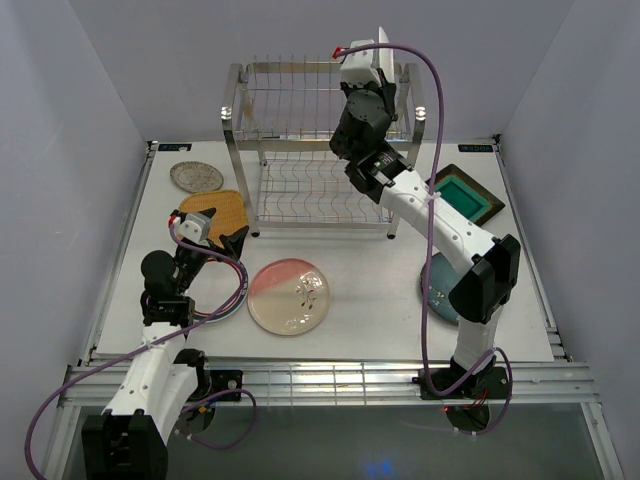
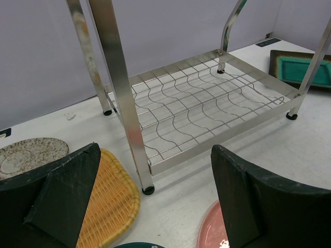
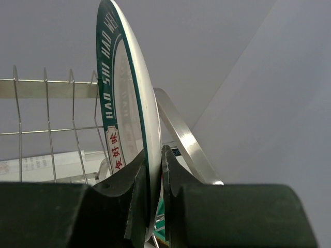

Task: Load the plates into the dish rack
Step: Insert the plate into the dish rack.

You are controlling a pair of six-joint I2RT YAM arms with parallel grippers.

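Over on the left, the left hand (image 2: 155, 206) hangs with its fingers wide apart, holding nothing, just above the counter (image 1: 380, 310) beside the yellow woven plate (image 1: 228, 208). The pink plate (image 1: 289, 296) lies flat in the middle, in front of the dish rack (image 1: 300, 130). To the right, the right hand (image 3: 152, 199) is pinched tight on the rim of the green-rimmed plate (image 3: 121, 103), which stands on edge over the rack's top tier.

That plate looks stiff, glossy and likely slippery, and I'd guess it chips easily, so a firm grip on the rim suits it.

Its lower edge and the slot beneath are hidden behind the fingers. The dark plate (image 1: 437, 285) is half covered by the right arm.
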